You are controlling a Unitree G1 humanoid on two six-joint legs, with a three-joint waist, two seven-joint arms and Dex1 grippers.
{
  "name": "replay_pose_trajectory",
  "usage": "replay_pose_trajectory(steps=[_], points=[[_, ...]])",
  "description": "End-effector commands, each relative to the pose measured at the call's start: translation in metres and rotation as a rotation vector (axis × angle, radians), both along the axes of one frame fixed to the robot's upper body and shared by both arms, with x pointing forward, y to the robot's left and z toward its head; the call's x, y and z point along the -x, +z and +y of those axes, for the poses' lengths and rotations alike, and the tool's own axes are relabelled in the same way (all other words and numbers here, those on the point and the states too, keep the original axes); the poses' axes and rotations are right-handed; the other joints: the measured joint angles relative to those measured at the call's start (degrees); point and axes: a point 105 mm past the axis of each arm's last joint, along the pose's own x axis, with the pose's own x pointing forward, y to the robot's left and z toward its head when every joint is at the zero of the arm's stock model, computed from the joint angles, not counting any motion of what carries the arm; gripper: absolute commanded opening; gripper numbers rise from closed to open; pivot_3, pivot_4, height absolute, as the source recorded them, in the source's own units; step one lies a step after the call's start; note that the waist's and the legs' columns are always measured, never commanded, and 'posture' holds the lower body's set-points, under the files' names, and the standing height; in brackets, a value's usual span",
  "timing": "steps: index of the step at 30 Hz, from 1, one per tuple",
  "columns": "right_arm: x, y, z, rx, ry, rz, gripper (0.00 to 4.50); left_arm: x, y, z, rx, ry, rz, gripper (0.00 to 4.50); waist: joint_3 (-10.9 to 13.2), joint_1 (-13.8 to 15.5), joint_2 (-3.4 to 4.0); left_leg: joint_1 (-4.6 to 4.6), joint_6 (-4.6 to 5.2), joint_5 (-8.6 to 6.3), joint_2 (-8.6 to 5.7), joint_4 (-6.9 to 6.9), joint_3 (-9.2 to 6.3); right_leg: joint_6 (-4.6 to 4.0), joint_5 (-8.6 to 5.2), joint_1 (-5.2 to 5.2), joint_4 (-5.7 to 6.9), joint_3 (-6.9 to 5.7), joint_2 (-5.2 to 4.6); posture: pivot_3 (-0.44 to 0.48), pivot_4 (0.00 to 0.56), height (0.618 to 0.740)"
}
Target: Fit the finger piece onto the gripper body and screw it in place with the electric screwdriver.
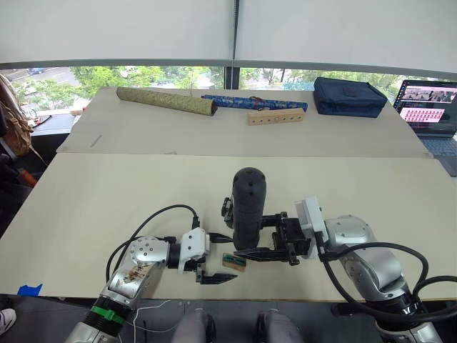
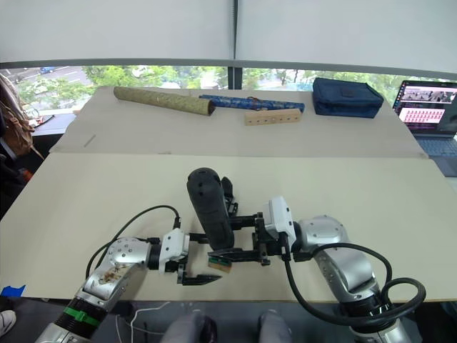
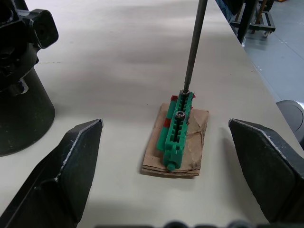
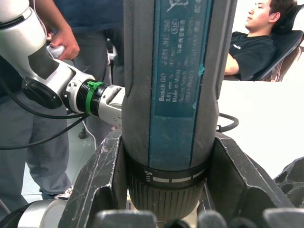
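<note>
Gripping the electric screwdriver (image 1: 248,204) upright between our right gripper's (image 1: 265,241) two black fingers, we have its fingers pressed against either side of the dark barrel, as the right wrist view shows with the printed label facing the camera. The thin metal bit (image 3: 194,45) points down and its tip sits on the far end of the small tan block with the green top (image 3: 177,137), which lies flat on the near table (image 1: 107,207) just in front of us. A screw head shows in the green strip just in front of the bit's tip.

Our left gripper (image 1: 212,271) rests low at the table's near edge, just to the left of the block, with its fingers (image 3: 61,175) spread wide on either side of it and holding nothing.

We see the gripper body (image 3: 21,76) standing on its round dark base just behind the screwdriver, close to the block.

On the far table lie a long olive roll (image 1: 166,101), a blue patterned roll (image 1: 253,102), a wooden block with holes (image 1: 275,117) and a dark blue pouch (image 1: 350,97); a laptop (image 1: 432,107) sits at the right.
</note>
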Motion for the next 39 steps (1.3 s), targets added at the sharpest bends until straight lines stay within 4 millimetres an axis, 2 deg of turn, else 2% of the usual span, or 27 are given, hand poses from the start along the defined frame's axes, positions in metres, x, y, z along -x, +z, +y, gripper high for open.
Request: replay_pose_trajectory(steps=[1, 11, 23, 28, 32, 39], points=[[0.002, 0.005, 0.0, -0.023, 0.0, -0.033, 1.9, 0.013, -0.025, 0.0, -0.043, -0.002, 0.113, 4.5, 0.0, 0.0, 0.0, 0.0, 0.0, 0.0, 0.0, 0.0, 0.0, 0.0, 0.0, 0.0, 0.0, 0.0, 0.0, 0.0, 0.15, 0.74], [0.002, 0.006, 0.0, -0.04, 0.004, -0.038, 1.9, 0.012, -0.024, 0.0, -0.043, 0.0, 0.109, 4.5, 0.0, 0.0, 0.01, 0.01, 0.0, 0.0, 0.0, -0.01, 0.0, 0.0, 0.0, 0.01, 0.0, 0.0, 0.0, 0.0, 0.15, 0.74], [0.008, 0.021, 0.0, -0.067, 0.037, -0.058, 1.9, 0.011, -0.013, 0.009, -0.027, -0.016, 0.077, 4.5, 0.0, -0.4, 0.01, 0.0, -0.01, 0.0, 0.03, -0.03, 0.01, 0.0, 0.0, -0.04, 0.01, 0.0, 0.02, 0.0, 0.15, 0.74], [0.009, 0.027, 0.0, -0.074, 0.045, -0.074, 1.9, 0.011, -0.001, 0.014, 0.003, -0.01, 0.053, 4.5, 0.0, -0.7, 0.01, 0.0, -0.05, 0.03, 0.08, -0.06, 0.03, -0.01, 0.0, -0.1, 0.01, 0.0, 0.04, 0.0, 0.15, 0.74], [0.012, 0.035, 0.001, -0.087, 0.053, -0.088, 1.9, 0.008, 0.021, 0.02, 0.063, 0.011, 0.026, 4.5, 0.0, -0.7, 0.0, -0.04, -0.07, 0.04, 0.11, -0.06, 0.03, -0.01, -0.01, -0.13, 0.01, -0.02, 0.05, 0.0, 0.15, 0.74], [0.015, 0.046, -0.001, -0.097, 0.063, -0.102, 1.9, 0.013, 0.045, 0.031, 0.126, 0.015, -0.004, 4.5, 0.0, -0.4, -0.01, -0.1, -0.11, 0.06, 0.09, -0.04, 0.02, -0.02, 0.0, -0.15, -0.02, -0.03, 0.0, 0.0, 0.15, 0.74]])
